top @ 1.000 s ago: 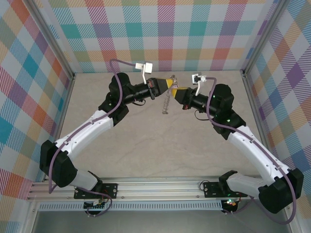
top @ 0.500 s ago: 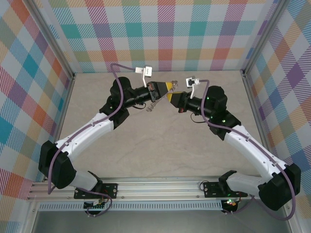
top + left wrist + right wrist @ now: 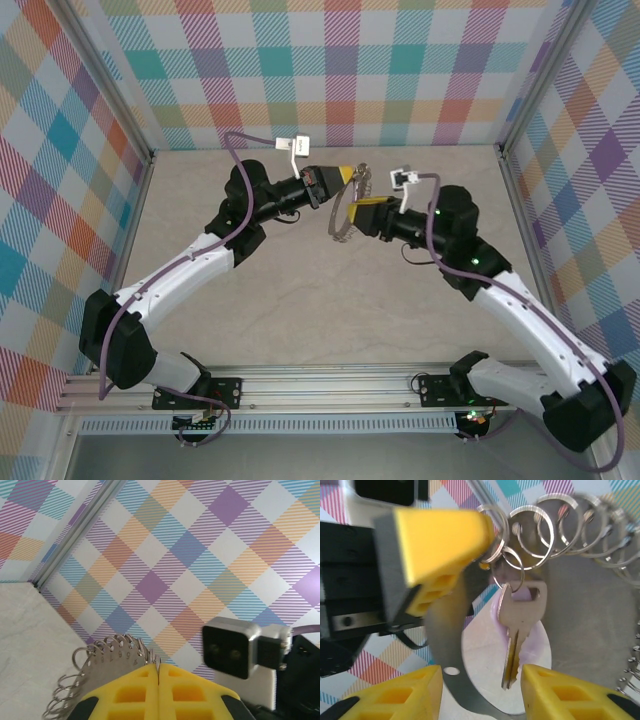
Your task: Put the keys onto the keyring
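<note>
The keyring [image 3: 343, 212] is a thin grey metal hoop edged with small wire loops, held up in the air above the table. My left gripper [image 3: 347, 177] is shut on its upper rim; in the left wrist view the yellow fingers [image 3: 145, 690] pinch the loop edge of the keyring [image 3: 102, 660]. A small key [image 3: 517, 625] with a plain metal head hangs from one of the small loops on the keyring [image 3: 592, 605]. My right gripper [image 3: 482, 690] stands open just below, its pads on either side of the key's blade and apart from it. From above, the right gripper [image 3: 354, 214] sits against the hoop's right side.
The beige table [image 3: 300, 300] is boxed in by checkered walls [image 3: 340, 70] on three sides. The right arm's wrist camera [image 3: 231, 649] hangs close to the left fingers. The left arm's yellow finger [image 3: 437, 535] and black body fill the upper left of the right wrist view.
The right gripper has gone from shut to open and drawn back a little to the right. The hoop has swung out below the left gripper, which stays shut.
</note>
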{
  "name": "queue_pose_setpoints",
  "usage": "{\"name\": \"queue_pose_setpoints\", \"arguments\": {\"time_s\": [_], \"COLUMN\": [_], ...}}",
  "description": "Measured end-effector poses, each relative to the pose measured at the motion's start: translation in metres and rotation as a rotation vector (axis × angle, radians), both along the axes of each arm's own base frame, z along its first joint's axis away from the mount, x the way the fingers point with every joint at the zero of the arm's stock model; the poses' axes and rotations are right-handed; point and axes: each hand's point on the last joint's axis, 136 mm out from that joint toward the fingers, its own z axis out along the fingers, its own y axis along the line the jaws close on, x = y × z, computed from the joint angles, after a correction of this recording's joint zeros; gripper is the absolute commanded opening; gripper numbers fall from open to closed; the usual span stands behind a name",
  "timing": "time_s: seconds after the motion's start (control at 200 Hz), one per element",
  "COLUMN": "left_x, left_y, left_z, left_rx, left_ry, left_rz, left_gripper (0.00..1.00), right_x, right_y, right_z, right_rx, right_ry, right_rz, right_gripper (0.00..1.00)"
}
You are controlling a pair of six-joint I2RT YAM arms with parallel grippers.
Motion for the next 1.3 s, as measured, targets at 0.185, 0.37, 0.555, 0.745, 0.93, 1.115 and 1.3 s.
{"name": "queue_pose_setpoints", "arguments": {"time_s": [0.185,0.37,0.555,0.745,0.93,1.115,1.3], "left_x": [-0.003,-0.006,-0.01,-0.013,-0.014,-0.014,-0.014], "left_y": [-0.001,-0.002,-0.004,-0.005,-0.005,-0.005,-0.005], "left_z": [0.003,0.003,0.003,0.003,0.003,0.003,0.003], "left_rx": [-0.007,-0.004,0.002,0.006,0.012,0.013,0.013], "left_ry": [-0.014,-0.023,-0.036,-0.043,-0.055,-0.058,-0.058], "left_rz": [-0.012,-0.032,-0.055,-0.07,-0.079,-0.079,-0.078], "left_gripper": [0.0,0.0,0.0,0.0,0.0,0.0,0.0], "right_x": [-0.009,0.003,0.017,0.025,0.027,0.028,0.031], "right_y": [-0.021,-0.011,-0.004,-0.007,-0.008,-0.002,0.001], "right_z": [0.033,0.046,0.045,0.045,0.05,0.053,0.05], "right_rx": [0.044,0.053,0.078,0.101,0.122,0.13,0.134], "right_ry": [-0.077,-0.07,-0.034,-0.011,-0.016,-0.009,0.004], "right_rz": [-0.051,-0.026,0.003,0.002,0.007,0.043,0.062], "right_gripper": [0.4,0.37,0.37,0.37,0.35,0.32,0.3]}}
